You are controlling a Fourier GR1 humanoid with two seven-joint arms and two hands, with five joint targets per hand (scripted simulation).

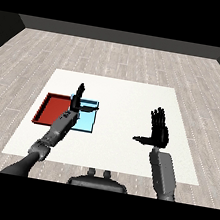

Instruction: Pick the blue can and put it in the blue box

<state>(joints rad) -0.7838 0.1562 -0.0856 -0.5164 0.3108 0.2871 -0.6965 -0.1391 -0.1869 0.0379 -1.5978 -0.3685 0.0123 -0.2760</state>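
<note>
The blue can was not visible anywhere in the head view, so you could not say where it stood. Nothing blue and can-shaped showed on the table (134, 101), in either tray, or in either hand. It could have been behind the left hand or forearm, or already low inside the blue tray, but this is only a guess.

The left hand (77, 102) was over the blue tray (87, 124), near its far edge. Its fingers were straight and pointed up, the thumb stuck out to the side, and it grasped nothing. A hand in this place and with released fingers fits the moment just after a can is let go into the tray; I judge this from the pose only.

The right hand (158, 131) was well apart from both trays, above the bare right side of the table. Its fingers were also straight and spread, the thumb pointed toward the middle, and it held nothing. It seemed to be kept there only so that it did not disturb the other arm.

The red tray (50, 108) lay touching the blue one on its left side, with nothing showing in it.

No brand, label or writing could be read on anything.
</note>
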